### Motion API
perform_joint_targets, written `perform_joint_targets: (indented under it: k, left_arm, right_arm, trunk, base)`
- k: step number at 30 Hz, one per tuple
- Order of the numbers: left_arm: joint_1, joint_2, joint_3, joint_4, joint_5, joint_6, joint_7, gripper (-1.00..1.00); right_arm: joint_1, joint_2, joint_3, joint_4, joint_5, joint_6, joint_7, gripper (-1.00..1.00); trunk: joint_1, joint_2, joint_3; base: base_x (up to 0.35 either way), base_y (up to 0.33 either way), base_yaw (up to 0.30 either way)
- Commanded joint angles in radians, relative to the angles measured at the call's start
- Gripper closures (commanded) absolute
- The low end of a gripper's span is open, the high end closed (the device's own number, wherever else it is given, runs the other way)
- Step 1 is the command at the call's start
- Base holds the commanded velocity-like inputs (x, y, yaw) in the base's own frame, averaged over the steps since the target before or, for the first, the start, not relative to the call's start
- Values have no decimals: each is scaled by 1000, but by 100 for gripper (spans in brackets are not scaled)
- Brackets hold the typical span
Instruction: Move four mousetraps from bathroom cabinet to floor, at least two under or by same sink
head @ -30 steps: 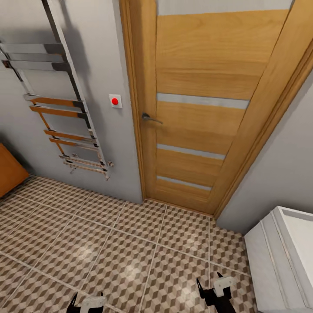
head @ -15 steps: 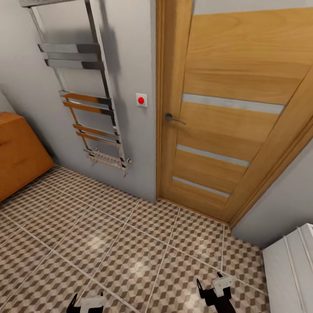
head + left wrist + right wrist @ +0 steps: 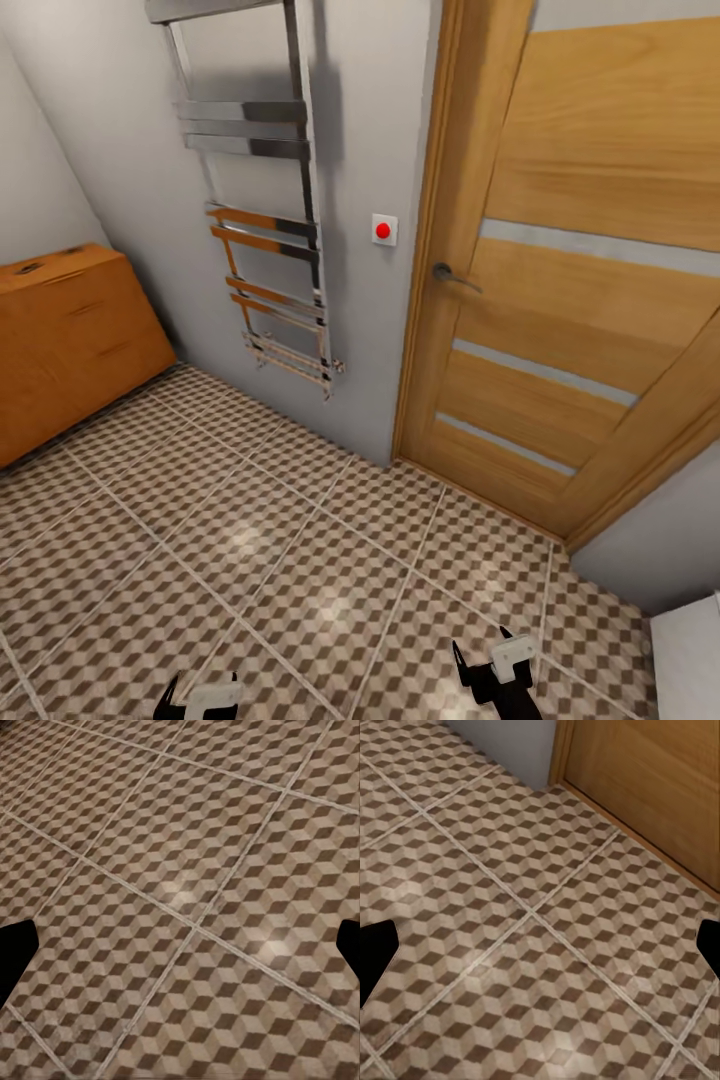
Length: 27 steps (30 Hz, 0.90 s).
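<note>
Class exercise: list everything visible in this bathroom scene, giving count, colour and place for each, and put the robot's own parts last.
cabinet: one, orange-brown, far left against the wall
towel rail: one, chrome, on the grey wall
button: one, red on a white plate, beside the door frame
door: one, light wood with grey strips, right
door handle: one, grey metal
bathroom floor: cube-patterned brown and beige tiles
left gripper: one, black and white, bottom edge
right gripper: one, black and white, bottom right

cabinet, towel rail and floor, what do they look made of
The cabinet looks like orange-brown wood or veneer with a matte finish: faint grain shows. The towel rail seems to be polished chrome metal, since its bars mirror the cabinet's colour. The floor looks like glazed ceramic tile: pale grout lines, a printed cube pattern, soft glare patches.
</note>
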Motion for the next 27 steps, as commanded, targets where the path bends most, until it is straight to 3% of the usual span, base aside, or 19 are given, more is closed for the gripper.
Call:
perform_joint_targets:
  k: [1,27]
  left_arm:
    - [-1,1,-8,-3,3,0,10,-100]
    - [-1,0,-9,-4,3,0,10,-100]
  right_arm:
    - [0,0,9,0,-3,-2,-6,-100]
    - [0,7,9,0,-3,-2,-7,-100]
  trunk:
    - [0,-2,-2]
    - [0,-2,-2]
  base:
    - [0,0,288]
    - [0,0,288]
